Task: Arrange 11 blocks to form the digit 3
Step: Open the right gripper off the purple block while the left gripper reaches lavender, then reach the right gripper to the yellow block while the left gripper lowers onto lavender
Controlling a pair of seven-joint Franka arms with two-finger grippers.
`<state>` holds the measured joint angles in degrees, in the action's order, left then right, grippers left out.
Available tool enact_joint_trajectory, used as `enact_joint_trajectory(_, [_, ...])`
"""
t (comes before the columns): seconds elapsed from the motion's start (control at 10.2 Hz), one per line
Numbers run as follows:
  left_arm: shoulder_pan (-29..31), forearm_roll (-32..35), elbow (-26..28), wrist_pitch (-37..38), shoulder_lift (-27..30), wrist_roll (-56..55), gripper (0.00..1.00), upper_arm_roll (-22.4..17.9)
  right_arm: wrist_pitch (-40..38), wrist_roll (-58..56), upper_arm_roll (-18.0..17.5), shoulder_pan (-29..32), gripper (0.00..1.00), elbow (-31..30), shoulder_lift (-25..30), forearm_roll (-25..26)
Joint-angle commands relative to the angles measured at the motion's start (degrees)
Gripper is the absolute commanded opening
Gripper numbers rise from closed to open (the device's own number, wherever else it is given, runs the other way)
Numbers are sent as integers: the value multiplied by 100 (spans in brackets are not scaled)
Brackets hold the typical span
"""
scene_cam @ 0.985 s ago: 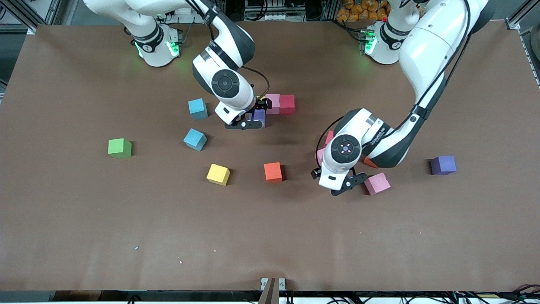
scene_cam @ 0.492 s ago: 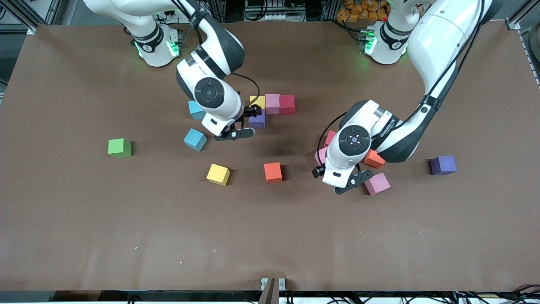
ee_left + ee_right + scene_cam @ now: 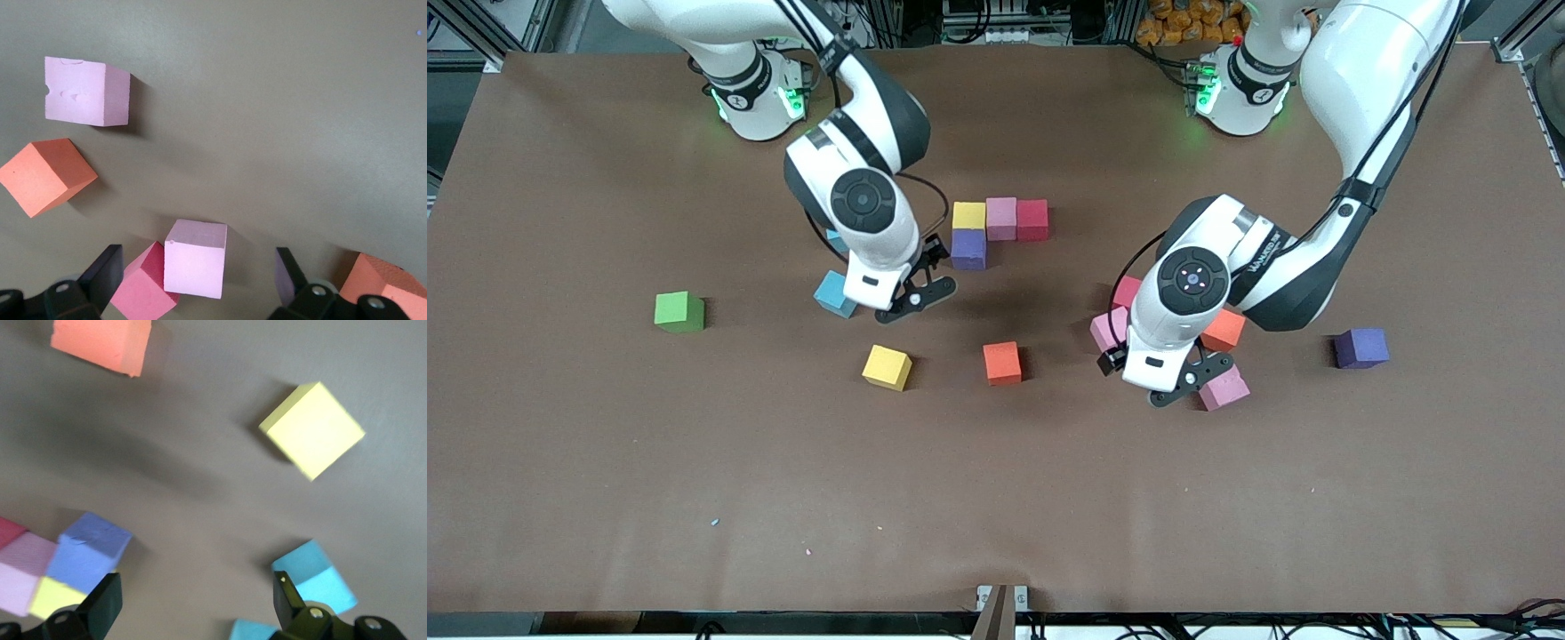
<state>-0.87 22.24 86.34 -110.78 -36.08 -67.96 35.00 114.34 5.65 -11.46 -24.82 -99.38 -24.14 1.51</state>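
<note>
Pink block (image 3: 195, 257) below open left pincer (image 3: 200, 280) fingers, unheld

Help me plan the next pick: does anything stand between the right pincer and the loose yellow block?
Nothing visible does. The right pincer, open, hangs over the table beside a blue block; the loose yellow block lies nearer the front camera, with only bare table between them.

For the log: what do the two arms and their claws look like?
Both arms have glossy white shells with black joint bands and thin black cables. Each wrist carries a round black cap. The left claw and right claw are black two-finger units. Green lights glow at both bases.
</note>
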Motion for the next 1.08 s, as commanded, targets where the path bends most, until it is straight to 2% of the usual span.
enact_joint_trajectory(0.0, [78, -236, 129, 57, 189, 2, 100, 42, 316, -1272, 335, 21, 100, 209, -310, 139])
enact_joint_trajectory(0.2, [130, -246, 129, 57, 250, 37, 100, 42, 493, -1820, 512, 21, 100, 209, -425, 340])
enact_joint_trajectory(0.39, [183, -246, 129, 57, 338, 37, 100, 42, 581, -1945, 522, 39, 100, 218, -503, 988])
enact_joint_trajectory(0.49, [218, -246, 129, 57, 347, 37, 100, 42, 764, -1945, 522, 48, 100, 279, -600, 1148])
enact_joint_trajectory(0.69, [219, -255, 129, 48, 321, 55, 100, 42, 1106, -2146, 513, 170, 100, 288, -811, 1133])
enact_joint_trajectory(0.98, [219, -255, 120, 48, 303, 55, 100, 42, 1144, -2393, 513, 275, 100, 271, -856, 1098])
